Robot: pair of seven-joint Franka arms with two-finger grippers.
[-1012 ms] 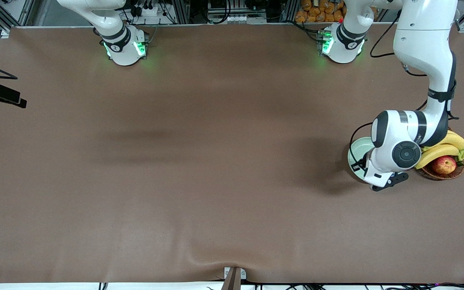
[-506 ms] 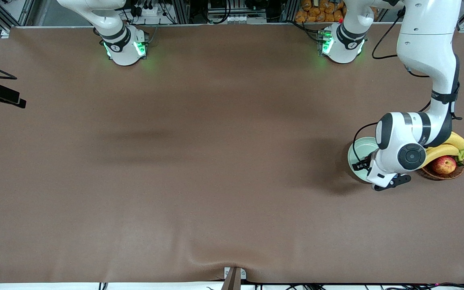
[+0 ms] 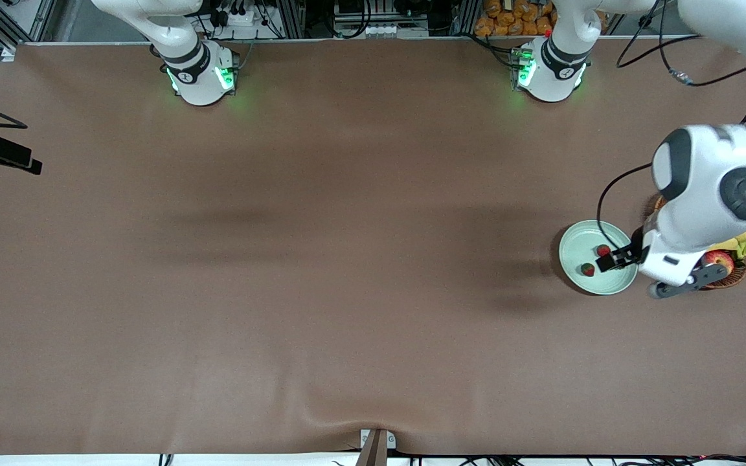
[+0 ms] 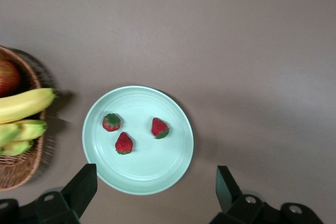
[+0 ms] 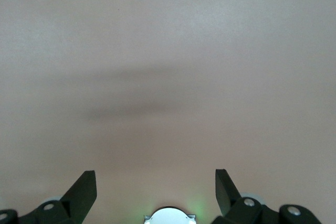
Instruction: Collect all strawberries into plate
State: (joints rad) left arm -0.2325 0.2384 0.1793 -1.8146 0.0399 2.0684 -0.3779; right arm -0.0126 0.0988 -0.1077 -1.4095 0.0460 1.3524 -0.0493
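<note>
The pale mint-green plate (image 3: 574,246) lies near the left arm's end of the table. The left wrist view shows the plate (image 4: 157,181) holding three strawberries (image 4: 111,121) (image 4: 159,128) (image 4: 124,143). The front view shows two strawberries (image 3: 603,250) (image 3: 587,269); the third is hidden under the left hand. My left gripper (image 4: 154,192) is open and empty, high over the plate's edge beside the basket (image 3: 664,266). My right gripper (image 5: 155,195) is open and empty over bare table near its own base; it waits.
A brown wicker basket (image 3: 737,277) stands beside the plate, toward the left arm's end, holding an apple (image 3: 717,260) and bananas (image 3: 739,244). The left wrist view shows the basket (image 4: 21,177), apple (image 4: 8,74) and bananas (image 4: 26,104). Brown cloth covers the table.
My left arm has risen and swung from over the plate toward the basket, uncovering the plate and the strawberries on it. The right arm has not moved.
</note>
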